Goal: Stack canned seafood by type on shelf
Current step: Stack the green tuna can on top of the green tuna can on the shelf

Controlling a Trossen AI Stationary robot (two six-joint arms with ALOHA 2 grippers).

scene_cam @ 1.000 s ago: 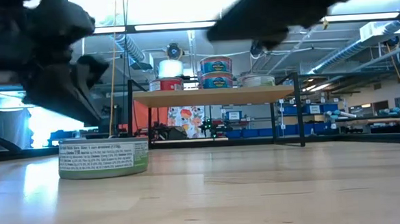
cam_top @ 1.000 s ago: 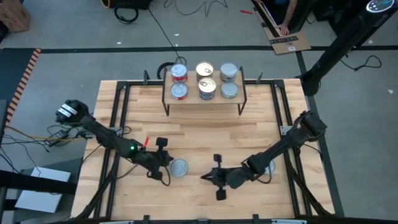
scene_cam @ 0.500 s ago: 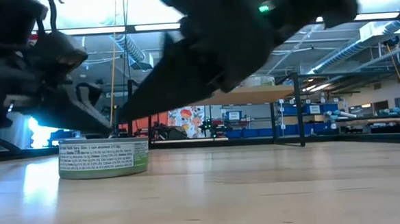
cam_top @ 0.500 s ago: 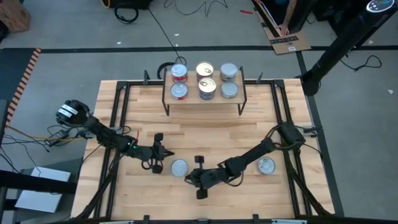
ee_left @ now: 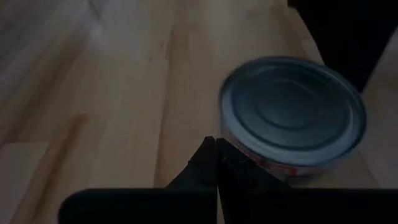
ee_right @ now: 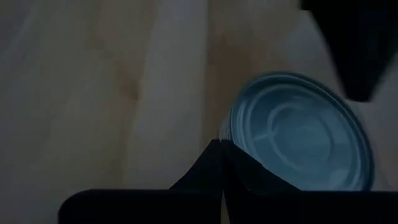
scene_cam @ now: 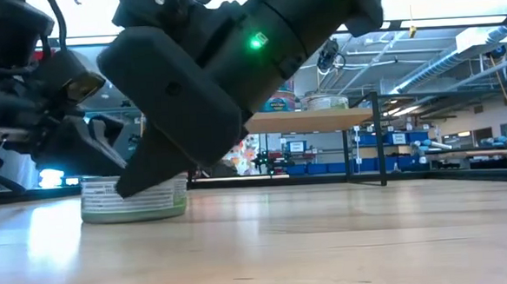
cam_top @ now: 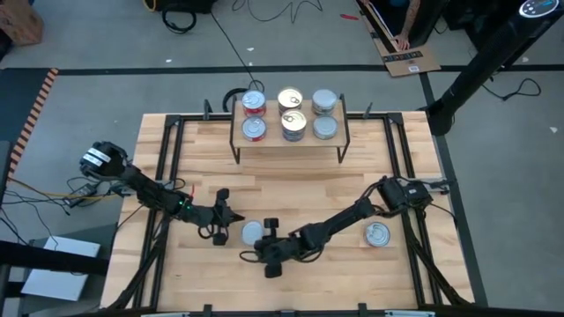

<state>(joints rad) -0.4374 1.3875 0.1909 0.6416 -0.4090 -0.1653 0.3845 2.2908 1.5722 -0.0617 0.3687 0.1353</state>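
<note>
A tin (cam_top: pixel 253 234) sits on the near table (cam_top: pixel 291 194), the left gripper (cam_top: pixel 231 217) and right gripper (cam_top: pixel 250 255), both pressed together, close on either side of it, another tin (cam_top: pixel 377 234) aside, six stacked on the far shelf (cam_top: pixel 339 136).

shelf (cam_top: pixel 289 138): light wood, black legs
shelf cans (cam_top: pixel 254 104): red, gold, silver tops
front-edge can (scene_cam: pixel 135 199): white-green label
arms: black
</note>
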